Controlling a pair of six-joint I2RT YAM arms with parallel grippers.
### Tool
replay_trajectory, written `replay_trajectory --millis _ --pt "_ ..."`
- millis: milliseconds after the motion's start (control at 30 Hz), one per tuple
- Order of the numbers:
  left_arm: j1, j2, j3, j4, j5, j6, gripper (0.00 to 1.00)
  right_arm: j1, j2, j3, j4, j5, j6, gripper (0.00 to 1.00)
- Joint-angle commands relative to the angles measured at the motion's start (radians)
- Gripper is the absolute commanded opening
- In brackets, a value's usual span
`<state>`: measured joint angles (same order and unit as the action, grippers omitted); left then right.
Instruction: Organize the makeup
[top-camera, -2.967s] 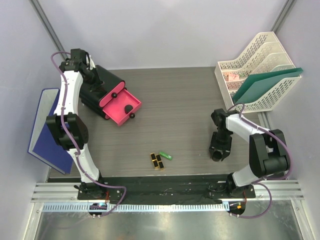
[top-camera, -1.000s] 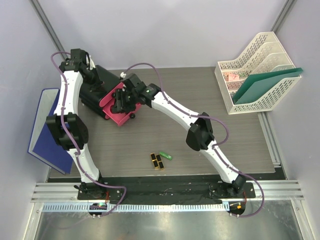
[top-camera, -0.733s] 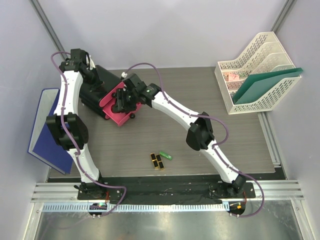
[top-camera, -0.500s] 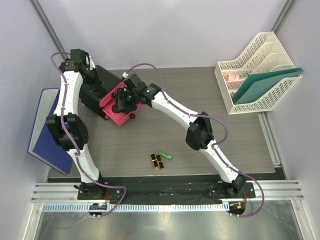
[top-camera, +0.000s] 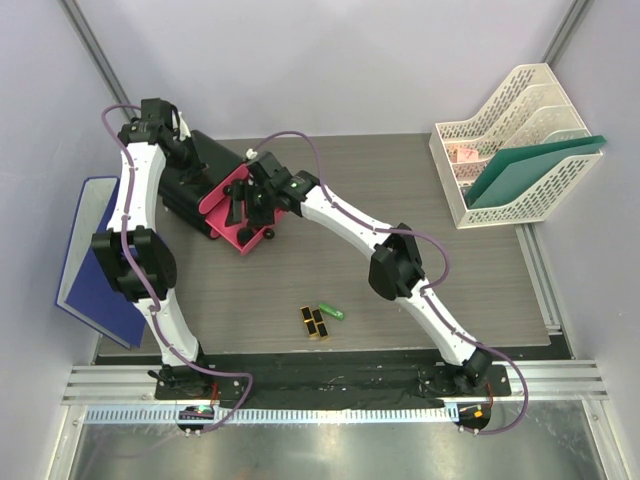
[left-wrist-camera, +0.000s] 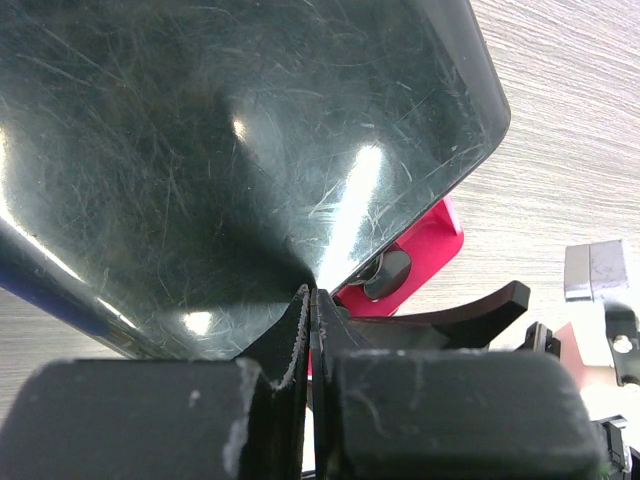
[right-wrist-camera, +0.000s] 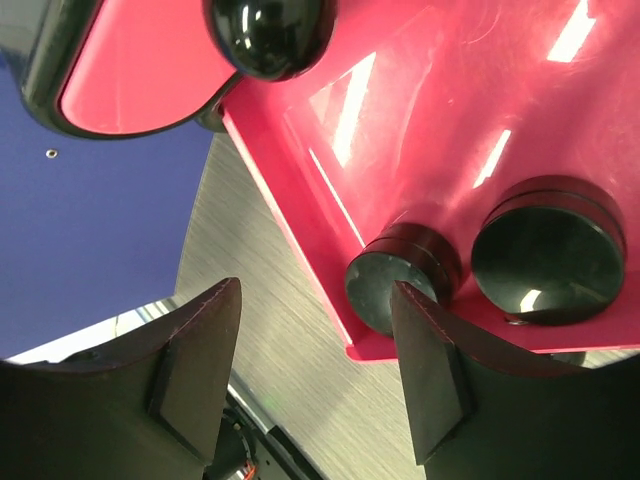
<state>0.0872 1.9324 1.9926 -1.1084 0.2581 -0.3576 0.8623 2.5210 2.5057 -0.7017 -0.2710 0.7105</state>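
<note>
Two black round compacts lie in the open pink drawer (right-wrist-camera: 430, 120). One compact (right-wrist-camera: 400, 275) lies flat at the drawer's corner, the other compact (right-wrist-camera: 548, 250) is beside it. My right gripper (right-wrist-camera: 318, 290) is open over that corner, and its right finger (right-wrist-camera: 430, 370) is close to the compact there. From above, the right gripper (top-camera: 246, 205) is over the drawer (top-camera: 240, 225). Black-and-gold lipsticks (top-camera: 315, 322) and a green tube (top-camera: 331, 311) lie near the table's front. My left gripper (left-wrist-camera: 312, 295) is shut and empty against the glossy black box (left-wrist-camera: 230, 150).
The black box (top-camera: 205, 165) with pink drawers stands at the back left. The upper drawer's black knob (right-wrist-camera: 270, 35) is just above my right fingers. A white file rack (top-camera: 510, 140) with a green folder stands at the back right. A blue folder (top-camera: 85, 255) lies at the left edge.
The right arm swung from the table's right side to the pink drawer. Its jaws have since spread wider, leaving a compact in the drawer. The left arm has not moved.
</note>
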Motion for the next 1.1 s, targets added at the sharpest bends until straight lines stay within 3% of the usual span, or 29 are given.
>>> replay_trajectory --millis 0,133,200,233,333,567,733,900,1067 --pt "-0.003 0.02 -0.037 -0.079 -0.043 0.029 0.0 -0.011 -0.065 0.028 0.042 0.042 -0.009 0.66" --pt "-0.003 0.023 -0.028 -0.082 -0.051 0.031 0.0 -0.028 -0.14 -0.028 0.045 0.104 -0.031 0.65" --pt "-0.003 0.025 -0.021 -0.082 -0.056 0.029 0.0 -0.043 -0.198 -0.071 0.051 0.133 -0.014 0.51" --pt "-0.003 0.028 -0.018 -0.085 -0.056 0.029 0.0 -0.064 -0.221 -0.123 0.053 0.138 0.01 0.33" --pt "-0.003 0.028 -0.015 -0.085 -0.056 0.029 0.0 -0.117 -0.296 -0.246 0.071 0.141 0.047 0.01" --pt "-0.003 0.033 -0.015 -0.082 -0.059 0.029 0.0 -0.199 -0.448 -0.517 0.108 0.171 0.112 0.01" --pt "-0.003 0.042 0.003 -0.091 -0.066 0.031 0.0 -0.23 -0.461 -0.697 0.108 0.078 0.171 0.01" --pt "-0.003 0.045 0.014 -0.102 -0.079 0.037 0.0 -0.215 -0.392 -0.772 0.134 -0.046 0.23 0.01" --pt "-0.003 0.048 0.015 -0.1 -0.079 0.034 0.0 -0.19 -0.306 -0.733 0.194 -0.14 0.268 0.01"
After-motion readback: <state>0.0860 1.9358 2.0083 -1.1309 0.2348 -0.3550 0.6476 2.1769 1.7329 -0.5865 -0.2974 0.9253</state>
